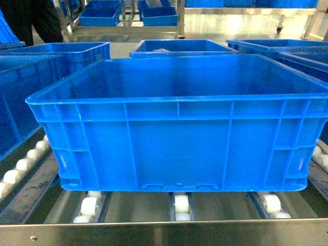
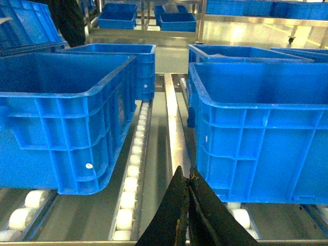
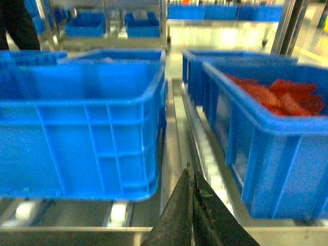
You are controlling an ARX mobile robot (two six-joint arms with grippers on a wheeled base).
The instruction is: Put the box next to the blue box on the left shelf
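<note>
Box (image 1: 179, 123) sits empty on left shelf (image 1: 164, 233) (both arms' fingers (image 2: 187, 205) closed, gripping nothing).

A blue plastic crate holding crumpled red-orange sheets (image 3: 279, 95) sits at the right, its near wall (image 3: 277, 164) ribbed like the others. Behind it stands another blue crate (image 3: 205, 64) of the same make. Farther back in the middle, a blue open-topped crate (image 1: 179, 47) shows something pale inside, too dim to make out. Across a shiny pale floor (image 1: 230, 28), a steel-framed trolley (image 1: 125, 28) carries two shallow blue trays (image 1: 100, 14), side by side. A person in dark clothing (image 1: 36, 18) stands at the far left, seen only from the waist down.
</note>
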